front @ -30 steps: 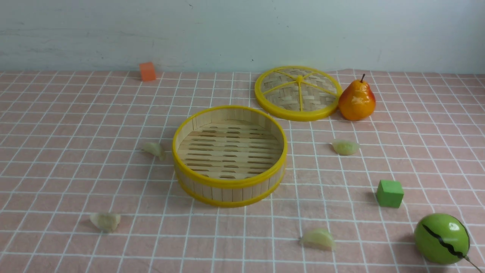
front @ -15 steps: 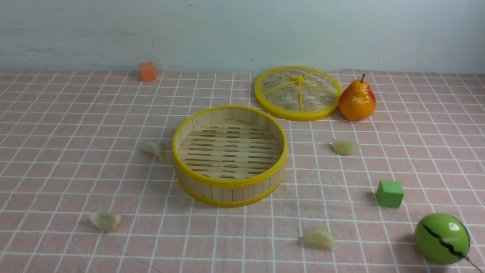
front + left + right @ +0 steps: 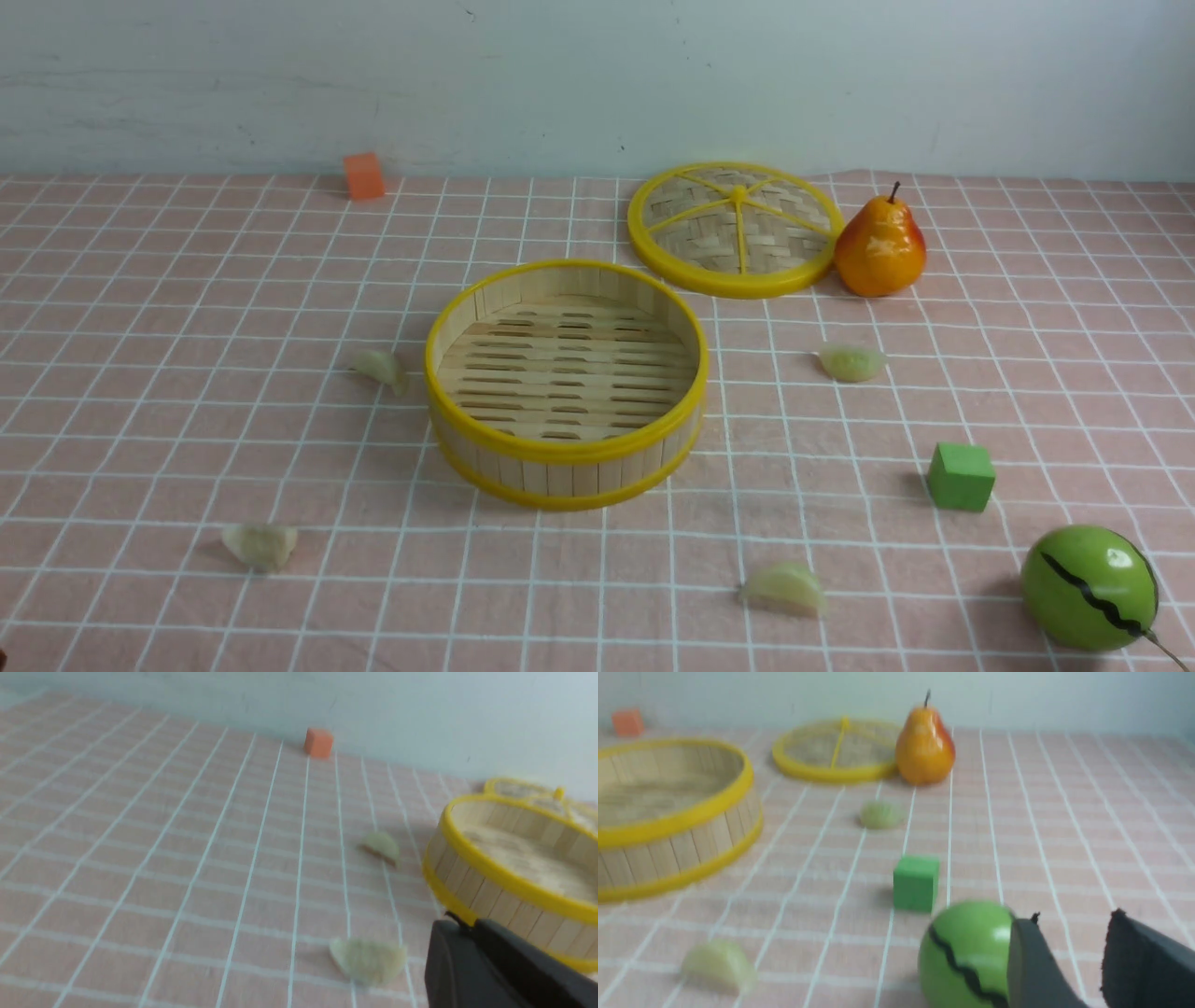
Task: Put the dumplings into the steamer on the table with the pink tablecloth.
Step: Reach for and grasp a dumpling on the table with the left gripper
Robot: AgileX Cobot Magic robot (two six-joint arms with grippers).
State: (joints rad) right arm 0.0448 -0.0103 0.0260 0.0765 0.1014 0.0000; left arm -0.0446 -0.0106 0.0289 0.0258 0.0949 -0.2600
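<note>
At eight o'clock from the round yellow-rimmed bamboo steamer (image 3: 565,467), spread your closed left gripper (image 3: 467,926) over the pale cream pleated dumpling (image 3: 366,961); your right gripper (image 3: 1076,924) gapes, empty.

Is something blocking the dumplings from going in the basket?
Nothing visible does. The four dumplings lie on bare tablecloth around the steamer; the green cube, green ball and pear sit farther out.
</note>
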